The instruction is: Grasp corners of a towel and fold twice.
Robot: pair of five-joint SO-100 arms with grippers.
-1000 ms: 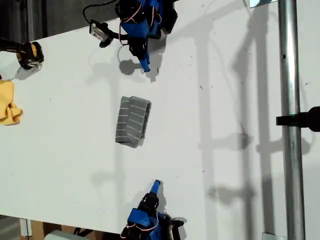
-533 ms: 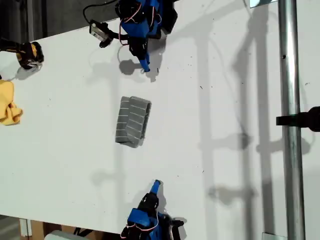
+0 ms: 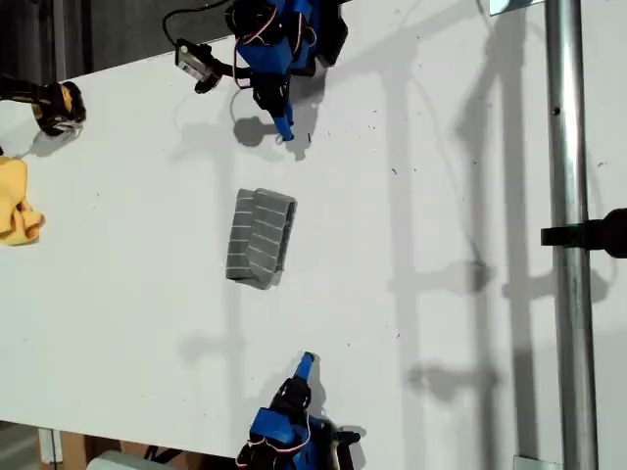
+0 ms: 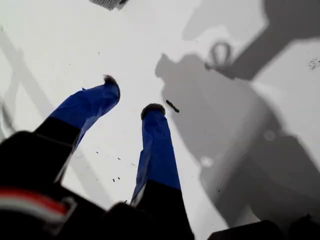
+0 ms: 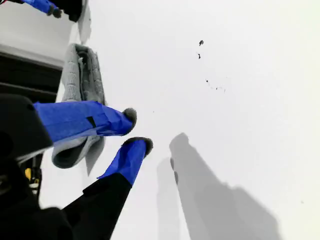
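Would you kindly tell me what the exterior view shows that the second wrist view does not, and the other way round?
Only the exterior view shows the yellow cloth at its left edge and the metal pole at its right. Only the second wrist view shows my second gripper up close, its jaws slightly apart and holding nothing. Both show the folded grey striped towel lying on the white table.

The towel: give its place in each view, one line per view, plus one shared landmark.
Exterior view: the towel lies folded mid-table, between the two arms.
First wrist view: only a grey scrap at the frame edge.
Second wrist view: beyond my second gripper, partly hidden.
Shared landmark: the white table.
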